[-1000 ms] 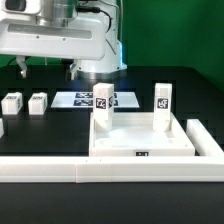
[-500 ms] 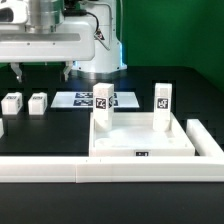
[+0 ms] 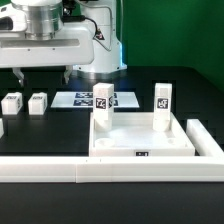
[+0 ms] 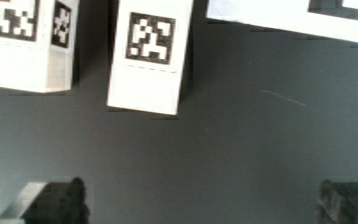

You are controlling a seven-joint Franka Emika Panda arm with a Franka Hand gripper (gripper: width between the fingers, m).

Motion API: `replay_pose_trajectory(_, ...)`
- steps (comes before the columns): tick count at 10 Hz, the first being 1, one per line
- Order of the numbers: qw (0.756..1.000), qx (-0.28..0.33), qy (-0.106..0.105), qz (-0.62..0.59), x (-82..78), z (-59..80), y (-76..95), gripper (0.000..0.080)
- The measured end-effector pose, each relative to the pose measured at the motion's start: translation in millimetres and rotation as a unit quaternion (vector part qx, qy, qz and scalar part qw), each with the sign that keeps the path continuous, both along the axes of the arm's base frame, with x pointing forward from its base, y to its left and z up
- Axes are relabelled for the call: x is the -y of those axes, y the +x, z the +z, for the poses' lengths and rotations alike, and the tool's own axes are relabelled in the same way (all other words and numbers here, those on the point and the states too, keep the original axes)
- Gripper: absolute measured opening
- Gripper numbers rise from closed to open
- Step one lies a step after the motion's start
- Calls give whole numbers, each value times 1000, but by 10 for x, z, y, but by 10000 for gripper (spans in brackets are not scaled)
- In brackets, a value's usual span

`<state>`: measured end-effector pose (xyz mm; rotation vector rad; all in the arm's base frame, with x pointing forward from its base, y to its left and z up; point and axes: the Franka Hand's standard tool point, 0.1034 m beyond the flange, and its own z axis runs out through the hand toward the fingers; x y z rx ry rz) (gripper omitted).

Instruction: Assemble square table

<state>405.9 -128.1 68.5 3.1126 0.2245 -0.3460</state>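
Note:
The white square tabletop (image 3: pixel 143 143) lies tray-like on the black table, with a tag on its near side. Two tagged legs (image 3: pixel 103 101) (image 3: pixel 163 99) stand upright in its far corners. Two loose white legs (image 3: pixel 12 103) (image 3: pixel 38 102) lie on the exterior view's left. My gripper (image 3: pixel 42 75) hangs above and just in front of them, open and empty. In the wrist view the two loose legs (image 4: pixel 30 45) (image 4: pixel 153 62) lie ahead of the gripper (image 4: pixel 197 205), whose dark fingertips (image 4: pixel 51 203) stand wide apart over bare table.
The marker board (image 3: pixel 78 100) lies flat behind the tabletop. The long white L-shaped border wall (image 3: pixel 100 171) runs along the front and up the exterior view's right side. Another white piece (image 3: pixel 1 128) shows at the left edge.
The arm has moved toward the exterior view's left and slightly lower, bringing the open gripper over the two loose legs. The parts have not moved.

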Motion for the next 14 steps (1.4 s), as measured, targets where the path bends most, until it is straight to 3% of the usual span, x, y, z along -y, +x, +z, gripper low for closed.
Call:
replay_pose_trajectory(3, 996, -89, -7, 2, 35, -49, -42, 649)
replay_pose_trajectory(7, 982, -187, 1, 8, -2, -76, -73, 649)
replay_pose_trajectory(10, 983, -182, 2, 12, 1, -99, -49, 649)
replay_pose_trajectory(13, 981, -188, -36, -33, 124, -138, -166, 649)
replay_pose_trajectory(14, 981, -189, -38, -32, 117, -148, -183, 649)
